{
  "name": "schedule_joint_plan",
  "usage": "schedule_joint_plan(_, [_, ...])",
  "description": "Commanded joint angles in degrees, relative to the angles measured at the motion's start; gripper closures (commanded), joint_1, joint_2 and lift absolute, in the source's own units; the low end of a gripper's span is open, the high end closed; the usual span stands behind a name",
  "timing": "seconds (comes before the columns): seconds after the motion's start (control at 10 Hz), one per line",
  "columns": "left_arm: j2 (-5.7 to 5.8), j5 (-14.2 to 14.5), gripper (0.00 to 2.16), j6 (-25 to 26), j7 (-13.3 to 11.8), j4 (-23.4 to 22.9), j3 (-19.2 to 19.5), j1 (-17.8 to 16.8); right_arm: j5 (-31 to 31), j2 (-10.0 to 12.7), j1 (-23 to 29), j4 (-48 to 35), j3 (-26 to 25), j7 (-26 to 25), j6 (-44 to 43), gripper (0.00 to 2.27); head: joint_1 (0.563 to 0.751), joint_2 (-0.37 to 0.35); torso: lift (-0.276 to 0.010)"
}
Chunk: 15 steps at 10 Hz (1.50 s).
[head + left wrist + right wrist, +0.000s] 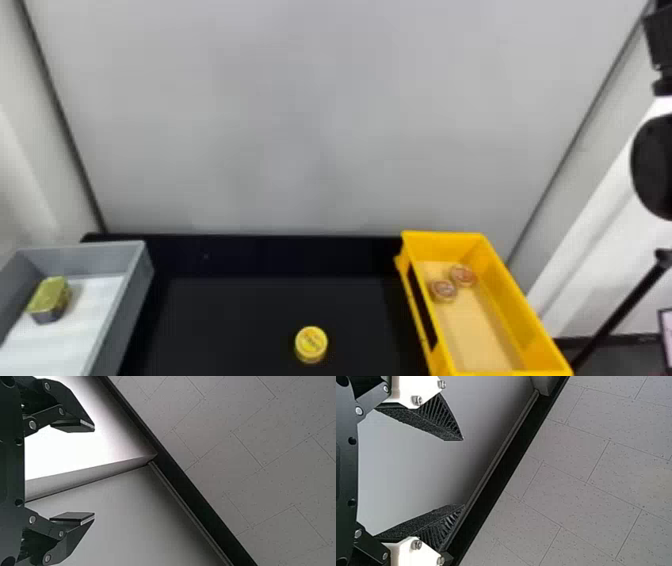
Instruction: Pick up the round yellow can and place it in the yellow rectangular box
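From my station I find the round yellow can [311,344] standing upright on the flat black tabletop [240,310], well in from the far edge, between the two boxes and somewhat nearer the one on the right. That one is the yellow rectangular box [520,305], an open-topped bin set along the tabletop's right side, its far end by the far right corner. Two small round tins with reddish-brown lids lie in its far part: one tin [443,290] near the left wall, the other [463,275] just beside it, nearer the far right corner of the box. At the tabletop's left I have a grey open-topped box [127,305] with a white floor, and in it a rounded rectangular tin with a yellow-green top [50,298], close to the left wall. A plain grey wall panel [300,120] rises behind the tabletop. My left gripper [94,473] has its flat black fingers spread wide, with pale wall and speckled ceiling tiles [253,455] beyond them. My right gripper [463,472] is spread wide too, its ribbed black finger pads [425,417] carried on white mounts [413,556], against the same kind of wall and ceiling.
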Motion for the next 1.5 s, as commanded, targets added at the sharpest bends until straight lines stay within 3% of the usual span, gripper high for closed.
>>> schedule_joint_plan(0.0, [-0.01, 0.20, 0.45, -0.27, 0.00, 0.00, 0.08, -0.03, -0.08, 0.01, 0.00, 0.05, 0.03, -0.04, 0.00, 0.24, 0.563, -0.169, 0.000])
schedule_joint_plan(0.8, [-0.18, 0.28, 0.45, -0.36, 0.00, -0.09, 0.26, -0.47, -3.51, 0.01, 0.70, 0.05, -0.50, -2.85, 1.32, 0.24, 0.563, -0.169, 0.000])
schedule_joint_plan(0.9, [-0.27, 0.28, 0.45, -0.36, 0.00, 0.00, 0.08, -0.56, -8.79, 0.45, 2.37, 0.31, -2.17, -6.45, 3.61, 0.24, 0.563, -0.169, 0.000])
schedule_joint_plan(1.1, [-0.27, 0.37, 0.45, -0.19, 0.00, 0.00, -0.27, -1.26, -30.94, 4.05, 6.41, 3.65, -10.70, -11.73, 11.61, 0.24, 0.563, -0.169, 0.000])
schedule_joint_plan(1.3, [-0.27, 0.37, 0.45, 0.08, -0.09, 0.00, -0.44, -1.44, -45.44, 5.90, 7.64, 8.57, -16.85, -15.07, 30.69, 0.25, 0.563, -0.169, 0.000])
schedule_joint_plan(1.4, [-0.18, 0.37, 0.45, 0.17, -0.17, 0.00, -0.44, -1.44, -52.56, 5.02, 7.38, 12.79, -17.82, -14.89, 41.07, 0.25, 0.563, -0.169, 0.000])
